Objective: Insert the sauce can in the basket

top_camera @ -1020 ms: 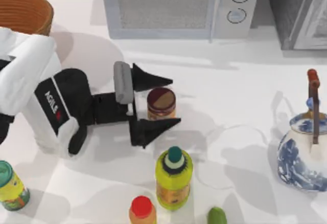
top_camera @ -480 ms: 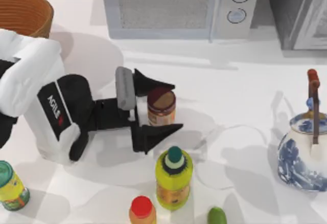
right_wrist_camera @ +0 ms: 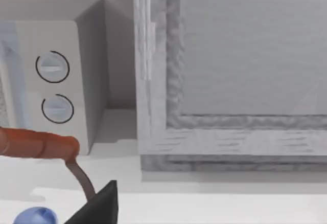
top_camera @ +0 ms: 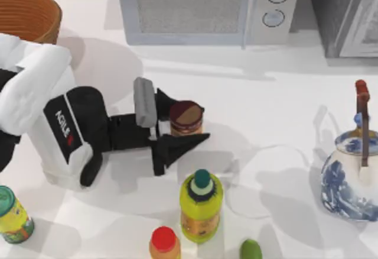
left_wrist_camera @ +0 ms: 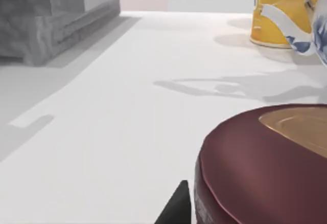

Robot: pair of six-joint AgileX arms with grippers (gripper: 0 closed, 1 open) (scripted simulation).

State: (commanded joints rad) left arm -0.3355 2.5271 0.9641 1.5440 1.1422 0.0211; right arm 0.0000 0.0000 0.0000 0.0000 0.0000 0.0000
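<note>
**Ana:** White table (top_camera: 266, 111), microwave (top_camera: 201, 7) along the far edge, a blue-and-white teapot (top_camera: 348, 179) at the right side. Where does the job stand?

**Ben:** At the grasp, I'd say. The can (top_camera: 186, 119) stands upright on the table near the middle, toward the left, and the left gripper (top_camera: 183, 120) has its two black fingers (top_camera: 177, 146) pressed in on either side of it. They look closed onto the can, touching its wall.

**Ana:** Is it lifted?

**Ben:** I see no sign of that; it seems to rest on the table. The left wrist view has the maroon top (left_wrist_camera: 265, 168) close up, with one dark fingertip (left_wrist_camera: 176, 208) right beside it.

**Ana:** And the basket?

**Ben:** The basket (top_camera: 26, 13) sits at the far left corner, well apart from the can, behind the left arm. Nothing lies in the part of it I can see.

**Ana:** So what is left?

**Ben:** Nearly everything: lift, carry back over the arm's own side to the basket, lower, let go. The yellow-green bottle (top_camera: 201, 206) stands just beside the near finger, so the lift should go straight up.

**Ana:** The right arm?

**Ben:** Parked by the right side; its wrist view faces the microwave knobs (right_wrist_camera: 53, 86) and the teapot handle (right_wrist_camera: 38, 143). I cannot tell how its fingers stand.
</note>
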